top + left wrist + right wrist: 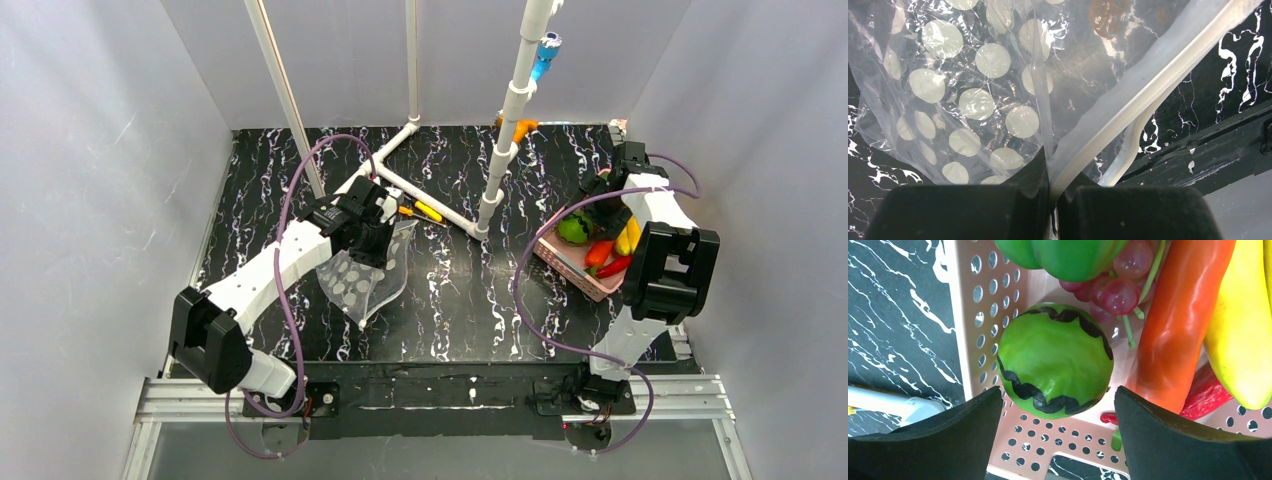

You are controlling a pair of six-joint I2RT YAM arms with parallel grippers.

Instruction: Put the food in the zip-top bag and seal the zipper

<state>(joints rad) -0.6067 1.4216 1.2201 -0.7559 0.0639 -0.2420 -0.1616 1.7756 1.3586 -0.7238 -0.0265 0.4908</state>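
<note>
The clear dotted zip-top bag (365,275) hangs from my left gripper (368,245), which is shut on its mouth edge; the zipper (1128,102) runs out from between the fingers. The food lies in a pink perforated basket (570,265) at the right: a green watermelon ball (1055,360), green pepper (1068,255), grapes (1120,292), orange pepper (1180,325), banana (1243,335), red pepper (1208,397). My right gripper (1058,412) is open over the basket, its fingers either side of the watermelon ball's near end, apart from it.
A white pipe frame (500,150) stands mid-table with a yellow-handled tool (425,211) at its foot. An orange item (524,128) lies at the back. Grey walls close in left, right and behind. The metal rail (440,395) runs along the near edge.
</note>
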